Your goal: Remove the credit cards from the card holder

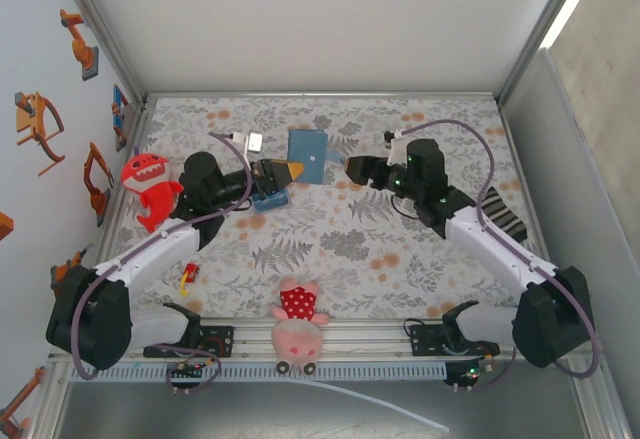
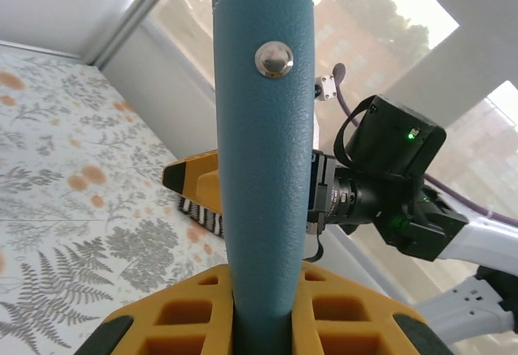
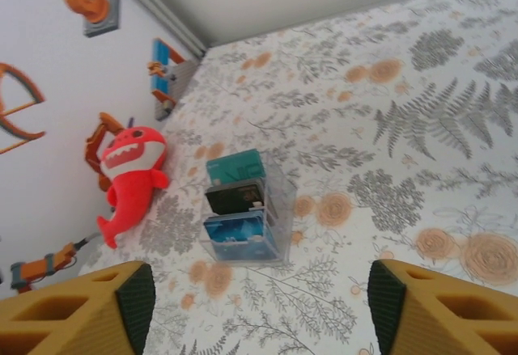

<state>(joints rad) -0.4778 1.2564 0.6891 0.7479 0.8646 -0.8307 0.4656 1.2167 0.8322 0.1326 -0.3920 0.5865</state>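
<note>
Red shark toy (image 1: 150,189) sits against the left wall; the floral table (image 1: 330,249) lies bare through the centre. Left gripper (image 1: 298,171) is clamped on the card holder (image 1: 309,155) at mid-table; right gripper (image 1: 350,169), jaws spread wide and empty, stands just right of it, not touching

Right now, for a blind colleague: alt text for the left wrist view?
The left gripper's yellow fingers clamp the slate-blue card holder running up the frame's centre, a silver snap near its end. Behind it is the right arm's black wrist.
</note>
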